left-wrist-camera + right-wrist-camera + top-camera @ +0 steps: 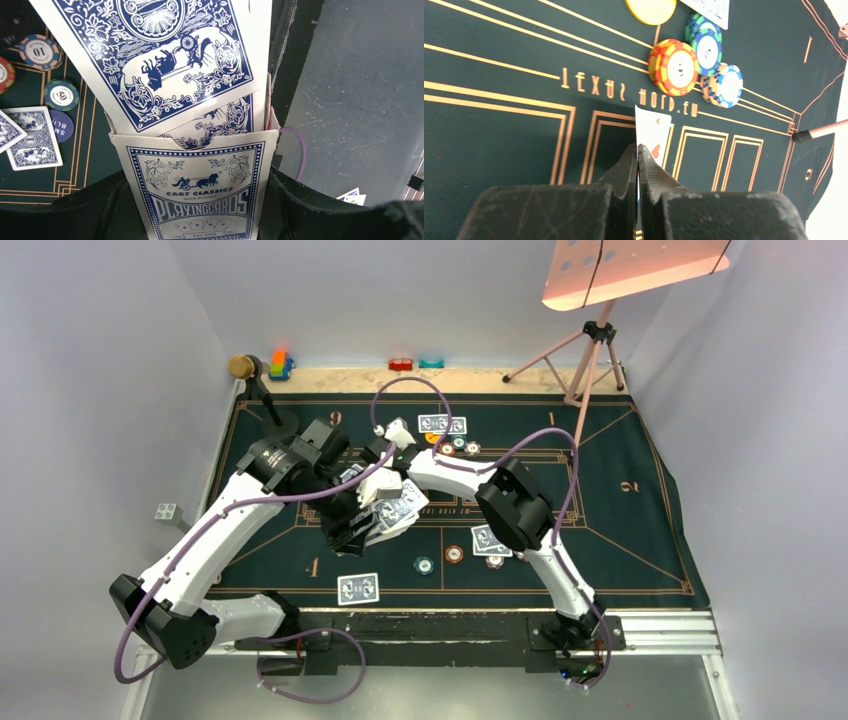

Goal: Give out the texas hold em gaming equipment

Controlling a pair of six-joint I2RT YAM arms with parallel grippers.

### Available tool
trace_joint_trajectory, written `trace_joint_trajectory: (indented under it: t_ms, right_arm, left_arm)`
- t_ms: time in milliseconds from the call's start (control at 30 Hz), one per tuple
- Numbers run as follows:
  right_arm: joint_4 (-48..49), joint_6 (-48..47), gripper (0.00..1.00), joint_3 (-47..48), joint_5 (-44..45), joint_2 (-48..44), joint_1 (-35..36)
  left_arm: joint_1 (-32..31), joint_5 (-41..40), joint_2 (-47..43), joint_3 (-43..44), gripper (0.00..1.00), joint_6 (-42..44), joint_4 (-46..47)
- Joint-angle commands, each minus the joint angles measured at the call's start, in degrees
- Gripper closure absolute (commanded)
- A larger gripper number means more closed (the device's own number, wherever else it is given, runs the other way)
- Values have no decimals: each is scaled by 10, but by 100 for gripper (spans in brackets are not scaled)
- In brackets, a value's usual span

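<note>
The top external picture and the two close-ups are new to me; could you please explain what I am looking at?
Two white robot arms are bolted at the near edge of a table; the overhead picture looks down on them. Each close-up comes from a camera on one wrist. On the dark green felt mat lie blue-backed playing cards and small round poker chips. The left gripper is shut on a blue-and-white cardboard card box, with cards sticking out of its open top. The right gripper pinches one white-faced card showing red pips.
</note>
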Motion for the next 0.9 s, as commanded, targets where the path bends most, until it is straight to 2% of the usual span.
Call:
trace_joint_trajectory:
  t_ms: [0, 133, 233, 333, 400, 533, 733, 867]
  right_arm:
    - [-1, 26, 100, 41, 2, 15, 10]
    - [14, 36, 95, 42, -55, 19, 10]
    - [23, 42, 86, 40, -92, 15, 10]
    - [26, 47, 63, 42, -121, 12, 10]
    - [33, 49, 50, 36, -139, 7, 10]
    - [55, 49, 39, 20, -194, -13, 9]
    - [65, 55, 36, 21, -273, -46, 0]
    - [68, 89, 37, -9, -320, -100, -49]
  left_arm:
    - [0, 14, -12, 9, 100, -5, -2]
    - [-1, 13, -11, 5, 100, -6, 1]
    - [0, 12, -12, 6, 100, -6, 1]
    - [0, 12, -15, 5, 100, -5, 1]
    - [-1, 12, -14, 5, 100, -4, 1]
    - [-1, 12, -15, 4, 100, -3, 1]
    - [0, 11, -17, 2, 100, -2, 1]
    - [-1, 10, -18, 1, 100, -1, 3]
